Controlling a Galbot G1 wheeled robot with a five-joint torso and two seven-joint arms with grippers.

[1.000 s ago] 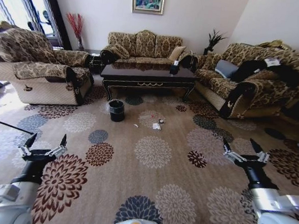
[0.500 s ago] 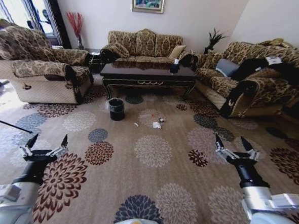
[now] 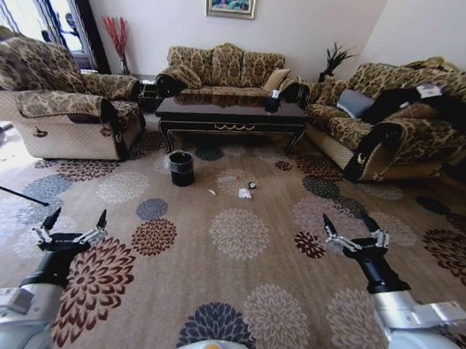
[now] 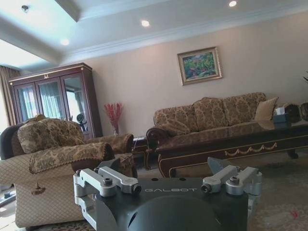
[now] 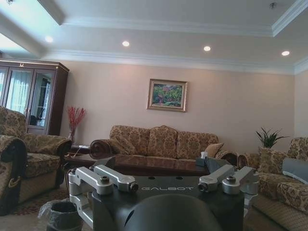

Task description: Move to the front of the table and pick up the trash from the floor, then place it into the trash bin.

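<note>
Facing the table point(image 5: 144, 166), right wrist catches trash bin point(image 5: 60, 214).

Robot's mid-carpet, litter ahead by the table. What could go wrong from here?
The trash is small, pale scraps on the busy patterned floor, so pieces could be missed. The trash bin stands close beside it, in front of the table; a sweeping arm might tip it. The left gripper and right gripper are both open and held forward, and might snag furniture.
</note>
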